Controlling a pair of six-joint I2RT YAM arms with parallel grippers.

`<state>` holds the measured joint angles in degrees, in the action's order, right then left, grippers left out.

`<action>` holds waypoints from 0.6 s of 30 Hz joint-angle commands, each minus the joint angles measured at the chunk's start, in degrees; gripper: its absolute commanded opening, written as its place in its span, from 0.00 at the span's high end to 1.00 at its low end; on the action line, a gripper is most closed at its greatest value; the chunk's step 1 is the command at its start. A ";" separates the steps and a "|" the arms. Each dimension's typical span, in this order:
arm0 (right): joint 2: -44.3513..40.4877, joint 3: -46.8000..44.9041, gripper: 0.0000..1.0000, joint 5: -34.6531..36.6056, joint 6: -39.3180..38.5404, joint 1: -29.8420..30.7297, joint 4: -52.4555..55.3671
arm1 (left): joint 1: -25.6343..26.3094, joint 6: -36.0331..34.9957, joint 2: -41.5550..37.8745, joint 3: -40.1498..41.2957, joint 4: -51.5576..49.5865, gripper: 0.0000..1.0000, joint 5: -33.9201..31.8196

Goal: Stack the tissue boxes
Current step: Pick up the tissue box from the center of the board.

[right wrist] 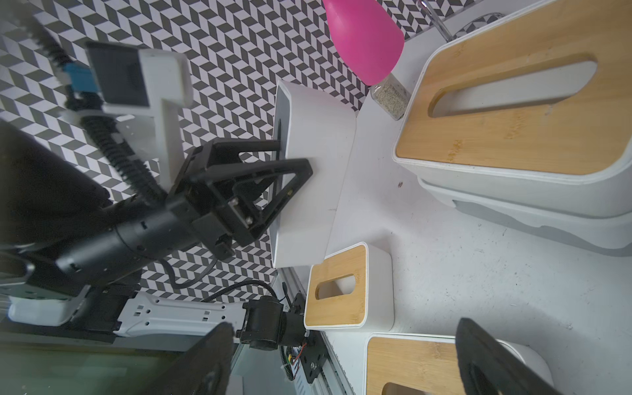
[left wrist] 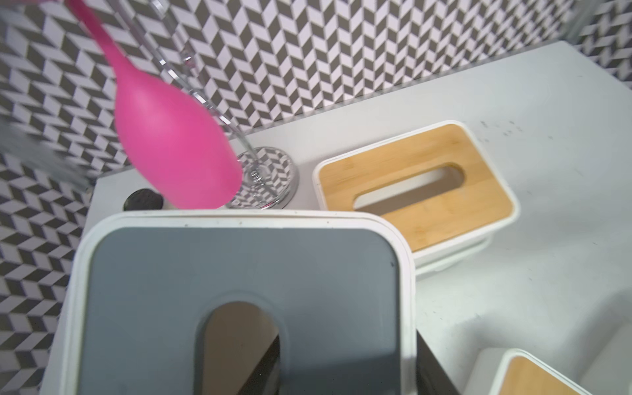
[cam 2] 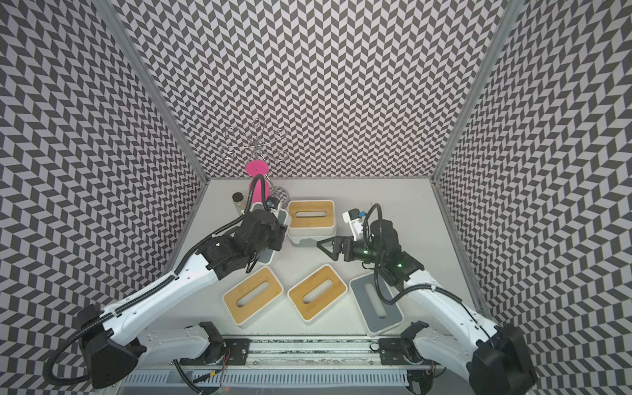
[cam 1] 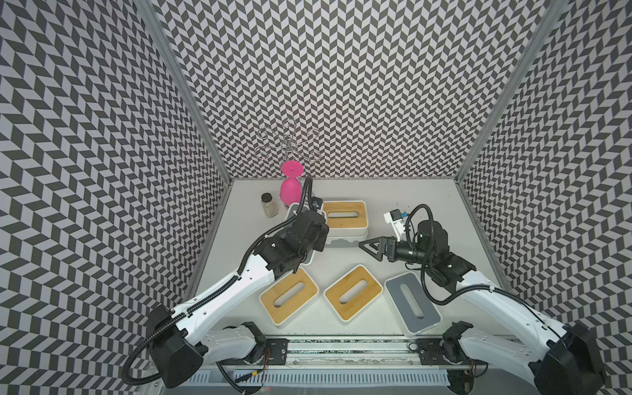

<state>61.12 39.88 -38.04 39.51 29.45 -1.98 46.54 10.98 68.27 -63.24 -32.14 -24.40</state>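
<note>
Left gripper (right wrist: 294,157) is clamped on the grey-lidded white plastic tissue box (left wrist: 239,266), one finger in the slot and one outside the wall, a hold suited to lifting. The box sits just beside the stack, seemingly raised. The stack is a bamboo-lidded white box (cam 1: 344,214) on a white box (cam 1: 345,241). Right gripper (cam 1: 366,247), jaws wide apart and empty, hovers at the stack's opposite side. The stack's top is free. The hanging pink plastic goblet (left wrist: 171,136) crowds the held box's far edge.

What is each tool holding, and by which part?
The left tool grips the grey-lidded tissue box by its long wall, one finger in the lid slot. The right tool is empty.
</note>
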 commanded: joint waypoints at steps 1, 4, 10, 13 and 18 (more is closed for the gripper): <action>0.31 2.83 0.01 -2.61 2.30 -0.65 -1.61 | 4.15 -5.51 -2.71 -0.50 3.06 0.68 0.42; 2.29 5.17 0.01 -4.99 2.48 -0.90 -0.96 | 8.04 -8.04 -2.94 -0.48 3.74 0.70 0.80; 4.47 7.34 0.01 -7.67 3.13 -0.94 -2.26 | 13.74 -11.15 -2.13 0.40 6.18 0.70 0.35; 4.93 7.93 0.01 -8.72 3.08 -0.88 -2.28 | 15.55 -12.31 -1.06 -0.04 6.28 0.70 1.20; 6.05 8.59 0.01 -9.27 1.86 -0.95 -0.38 | 16.69 -13.27 -0.59 -0.03 7.40 0.70 2.15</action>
<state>66.72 46.78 -45.69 41.56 28.69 -1.21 62.72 0.01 68.18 -62.92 -28.69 -22.63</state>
